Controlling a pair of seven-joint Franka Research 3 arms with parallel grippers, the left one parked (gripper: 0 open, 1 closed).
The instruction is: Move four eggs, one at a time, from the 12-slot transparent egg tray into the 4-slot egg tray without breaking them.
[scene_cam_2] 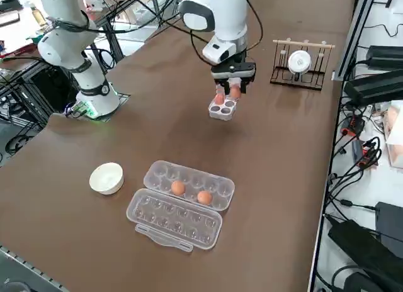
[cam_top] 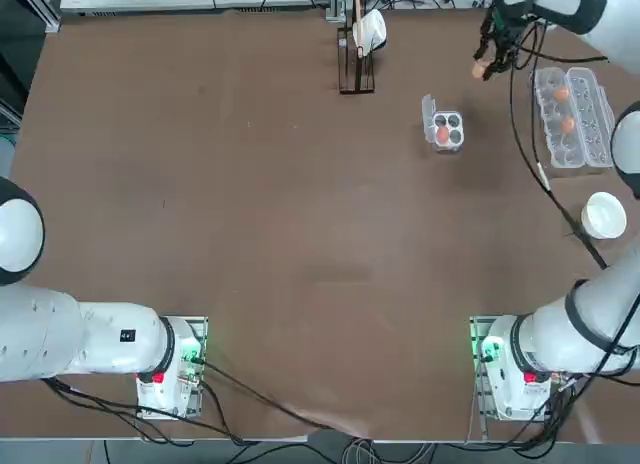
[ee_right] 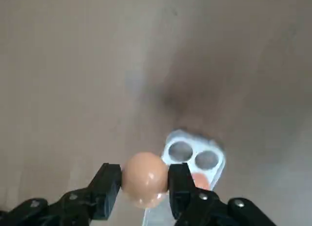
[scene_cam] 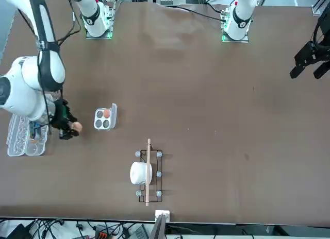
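Held egg point(ee_right: 144, 179): being gripped betw. the two black fingers point(ee_right: 108, 187) of the right claw point(ee_right: 142, 188), up in the air over bare bench, not touching anything else.
Right claw: closed on that egg, pointing down; hovering betw. the 12-slot transparent egg tray point(cam_top: 573, 117) and the 4-slot egg tray point(cam_top: 445, 130), nearer the far edge of the bench point(cam_top: 250, 234).
4-slot tray: sitting open on the bench w/ lid flap standing up at one side; one egg point(cam_top: 442, 134) already lying in a cup, other three cups showing empty. In wrist view it's lying just beyond the claw.
12-slot tray: lying at the robot's right side of the bench, lid folded out flat beside the cup half; two eggs point(scene_cam_2: 178, 187) point(scene_cam_2: 204, 197) sitting in one row with an empty cup between them, near the middle.
White bowl point(cam_top: 604, 215): resting on the bench beside the long tray, on the side nearer the arm bases.
Wire rack point(scene_cam: 148, 172): standing near the far edge, holding a white cup-like item; well apart from both trays.
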